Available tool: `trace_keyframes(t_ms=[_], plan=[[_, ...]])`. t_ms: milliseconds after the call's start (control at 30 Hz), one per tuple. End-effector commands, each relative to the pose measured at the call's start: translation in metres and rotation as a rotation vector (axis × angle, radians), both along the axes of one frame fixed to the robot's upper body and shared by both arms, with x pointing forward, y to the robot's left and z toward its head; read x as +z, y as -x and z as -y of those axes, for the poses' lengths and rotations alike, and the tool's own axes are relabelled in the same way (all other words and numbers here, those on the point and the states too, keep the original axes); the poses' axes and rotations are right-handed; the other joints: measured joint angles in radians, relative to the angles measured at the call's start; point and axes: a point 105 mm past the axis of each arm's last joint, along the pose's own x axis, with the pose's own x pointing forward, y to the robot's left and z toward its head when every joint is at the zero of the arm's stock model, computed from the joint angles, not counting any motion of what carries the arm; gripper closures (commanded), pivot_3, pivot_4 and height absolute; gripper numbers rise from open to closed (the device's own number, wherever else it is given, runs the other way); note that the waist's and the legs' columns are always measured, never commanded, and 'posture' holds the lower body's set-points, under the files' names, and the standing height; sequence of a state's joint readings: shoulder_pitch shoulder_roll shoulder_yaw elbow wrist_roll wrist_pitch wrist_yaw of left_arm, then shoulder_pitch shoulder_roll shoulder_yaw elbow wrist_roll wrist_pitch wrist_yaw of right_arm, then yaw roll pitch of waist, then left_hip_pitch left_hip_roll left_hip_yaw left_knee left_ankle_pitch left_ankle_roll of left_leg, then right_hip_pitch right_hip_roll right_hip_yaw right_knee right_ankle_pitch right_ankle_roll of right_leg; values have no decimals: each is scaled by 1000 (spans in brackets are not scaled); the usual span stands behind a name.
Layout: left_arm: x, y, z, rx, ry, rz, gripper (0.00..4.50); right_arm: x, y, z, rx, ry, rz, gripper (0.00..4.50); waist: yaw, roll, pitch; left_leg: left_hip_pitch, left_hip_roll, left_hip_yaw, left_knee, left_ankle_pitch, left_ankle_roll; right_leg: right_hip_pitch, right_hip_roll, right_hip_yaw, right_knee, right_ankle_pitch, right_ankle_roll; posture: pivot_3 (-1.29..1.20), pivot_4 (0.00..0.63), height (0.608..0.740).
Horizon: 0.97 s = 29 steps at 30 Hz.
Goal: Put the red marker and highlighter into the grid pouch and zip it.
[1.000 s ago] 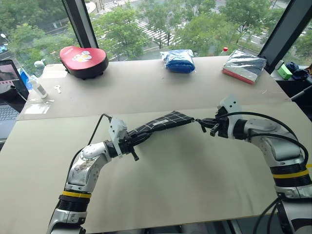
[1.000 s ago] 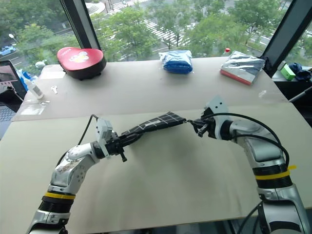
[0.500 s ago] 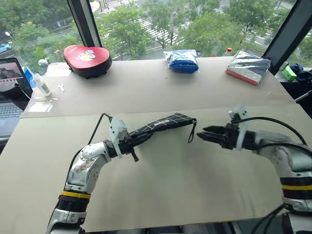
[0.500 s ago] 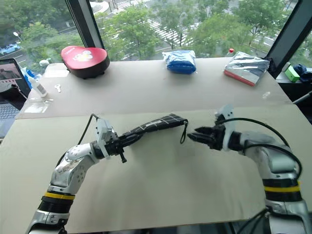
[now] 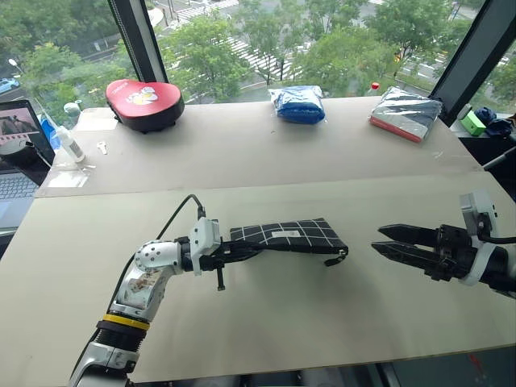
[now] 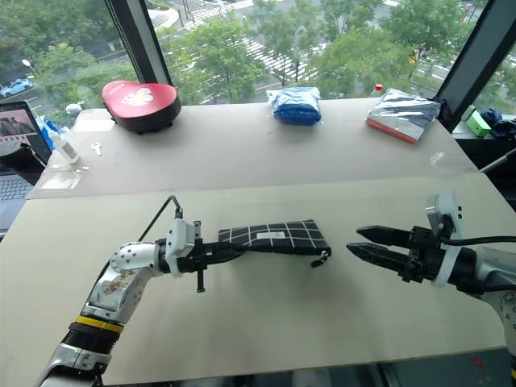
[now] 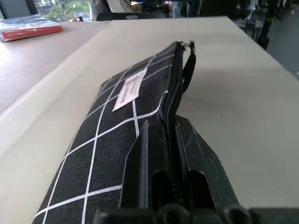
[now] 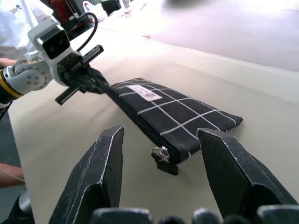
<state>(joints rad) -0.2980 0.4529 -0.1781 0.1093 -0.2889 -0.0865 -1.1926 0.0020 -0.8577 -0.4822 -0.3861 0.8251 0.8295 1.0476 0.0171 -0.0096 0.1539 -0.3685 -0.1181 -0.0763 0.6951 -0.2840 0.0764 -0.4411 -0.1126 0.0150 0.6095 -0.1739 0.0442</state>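
Note:
The grid pouch (image 5: 286,235), black with white lines and a small white label, is held just above the beige table (image 5: 266,322). My left gripper (image 5: 251,251) is shut on the pouch's left end, clamping the zipper edge (image 7: 170,107). The zipper looks closed up to the black cord pull (image 5: 339,257) at the pouch's right end. My right gripper (image 5: 377,239) hovers open to the right of the pull, apart from it, holding nothing. The right wrist view looks between its open fingers (image 8: 100,163) at the pouch (image 8: 177,114). The red marker and the highlighter are hidden.
On the far table stand a red heart-shaped case (image 5: 143,101), a blue bag (image 5: 298,103) and a silver packet (image 5: 405,111). A laptop (image 5: 16,153) and a small bottle (image 5: 71,145) are at the far left. A person's hand shows at the side in the right wrist view.
My right gripper let go of the zipper pull, opened and drew back to the right. The pouch swung and sank a little but is still held off the table in my left gripper.

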Motion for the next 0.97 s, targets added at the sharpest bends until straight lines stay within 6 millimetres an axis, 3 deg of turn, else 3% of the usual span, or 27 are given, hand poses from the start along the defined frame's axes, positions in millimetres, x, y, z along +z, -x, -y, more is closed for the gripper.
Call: trace_keyframes(t_ms=[33, 167, 233, 333, 500, 733, 867, 967], plan=[[-3, -1, 1, -31, -54, 55, 3087, 7, -6, 0, -24, 30, 70, 1684, -1, 0, 0, 0, 0, 0, 0, 0, 0, 0, 0, 0, 0, 0, 0, 0, 150, 740], [8, -7, 1, 36, 13, 42, 1698, 5, -12, 5, -47, 43, 72, 1684, -2, 0, 0, 0, 0, 0, 0, -1, 1, 0, 0, 0, -1, 0, 0, 0, 150, 740], [22, -4, -4, 57, 96, -47, 918, 6, -16, 8, -61, 50, 78, 1684, -2, 0, 0, 0, 0, 0, 0, -1, 1, -1, 0, 0, -1, 0, 0, 0, 150, 740], [49, 1, -22, 108, 232, -214, 918, 10, -25, 16, -92, 53, 97, 1684, -8, 0, 1, -1, 0, 0, 0, -1, 2, -1, 0, 0, 0, 0, 1, 0, 150, 740], [67, -7, -84, 449, 367, -439, 918, 15, -40, 38, -172, 28, 112, 1684, -14, 0, 1, 0, 2, 0, -1, -1, 1, -3, 2, 0, 1, -1, 1, 0, 150, 740], [72, -1, -156, 757, 427, -429, 918, 8, -55, 48, -188, 23, 88, 1684, -7, 0, 1, 1, 2, 0, -1, 3, -7, -2, 3, 0, 0, -1, 1, 0, 150, 740], [68, 8, -171, 838, 435, -430, 918, 5, -63, 49, -183, 25, 77, 1684, -5, 1, 1, 1, 2, 0, -1, 3, -8, -2, 2, 0, 0, -1, 0, 0, 150, 740], [61, 13, -171, 866, 424, -435, 918, 4, -67, 48, -179, 25, 74, 1684, -3, 0, 1, 1, 2, 0, -1, 1, -10, -1, 2, 0, 0, -1, 0, 0, 150, 740]])
